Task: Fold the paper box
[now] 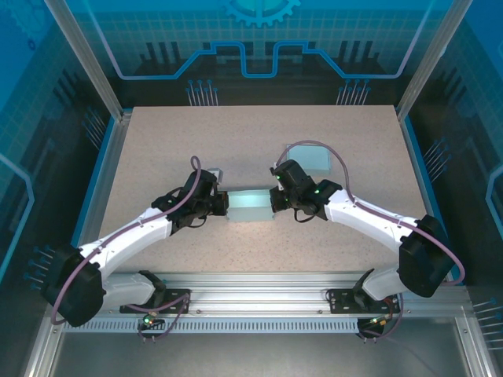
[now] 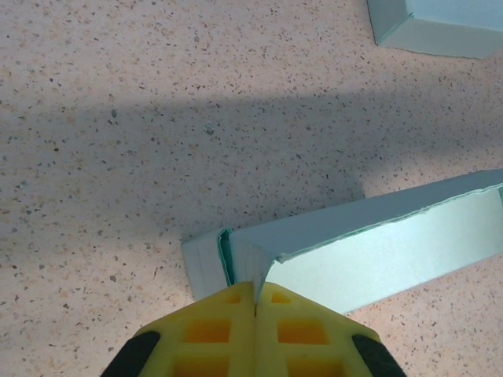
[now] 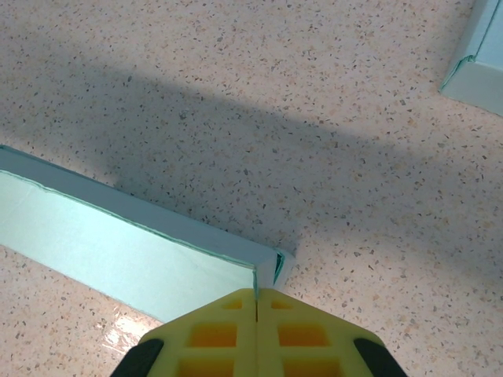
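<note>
Left pincer point(image 2: 255, 289), right pincer point(image 3: 257, 294) pinching paper box point(image 2: 377, 243) ends, midsection cropped

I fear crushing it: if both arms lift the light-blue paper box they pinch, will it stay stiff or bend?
Probably light and somewhat floppy: the paper box has thin walls, seen at the edge the left gripper pinches. It may sag in the middle, since the right gripper holds just the other end.

Speckled beige table point(image 1: 236, 133), aluminium rail point(image 1: 259, 302) along its near edge, blue-patterned wall point(image 1: 259, 39) behind.
</note>
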Controlling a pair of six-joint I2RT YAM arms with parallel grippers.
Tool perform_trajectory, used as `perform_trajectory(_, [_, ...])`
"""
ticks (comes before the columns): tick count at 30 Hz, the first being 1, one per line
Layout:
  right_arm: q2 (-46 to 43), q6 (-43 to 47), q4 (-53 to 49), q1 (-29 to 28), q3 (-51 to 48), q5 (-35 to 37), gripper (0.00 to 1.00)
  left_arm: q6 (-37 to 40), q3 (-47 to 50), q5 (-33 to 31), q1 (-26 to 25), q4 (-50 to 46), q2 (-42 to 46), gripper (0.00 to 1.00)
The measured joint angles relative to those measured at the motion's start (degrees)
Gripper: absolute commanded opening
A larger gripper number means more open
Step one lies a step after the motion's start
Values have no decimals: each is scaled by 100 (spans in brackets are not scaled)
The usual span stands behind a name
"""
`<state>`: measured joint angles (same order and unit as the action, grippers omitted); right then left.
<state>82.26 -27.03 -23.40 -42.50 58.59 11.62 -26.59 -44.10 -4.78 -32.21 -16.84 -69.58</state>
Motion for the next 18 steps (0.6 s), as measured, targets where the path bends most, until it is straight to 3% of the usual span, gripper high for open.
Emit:
perform_trajectory(11, [0, -4, 70, -37, -42, 2, 0, 297, -11, -262, -31, 50, -105, 3])
perform_trajectory(18, [-17, -90, 221, -37, -151, 15, 0, 468, -11, -756, -291, 66, -162, 2])
